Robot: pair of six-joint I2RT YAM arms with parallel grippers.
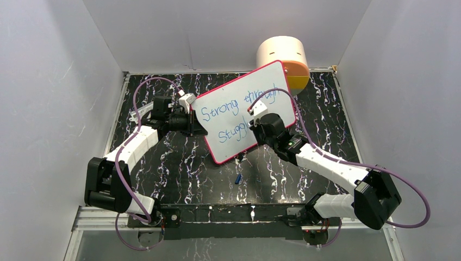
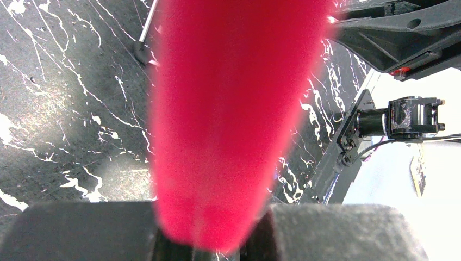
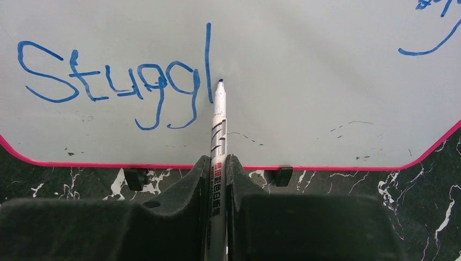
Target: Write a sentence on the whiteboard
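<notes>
Here the left gripper (image 2: 209,239) is pinching the pink edge of the whiteboard (image 1: 231,151), which is sitting askew over the dark marbled table (image 1: 163,157). The right gripper (image 3: 217,179) is clamping a marker (image 3: 218,125), its blue tip just beside the "l" of "Stuggl" in the sentence (image 3: 157,82).

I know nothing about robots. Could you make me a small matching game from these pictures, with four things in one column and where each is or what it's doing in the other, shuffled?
Things:
1. left gripper
2. right gripper
3. marker
4. beige tub

Places and states:
A. tip just right of the blue "Stuggl"
B. behind the far corner of the board
C. shut on the board's red edge
D. shut on the marker

Pairs: 1-C, 2-D, 3-A, 4-B.
</notes>
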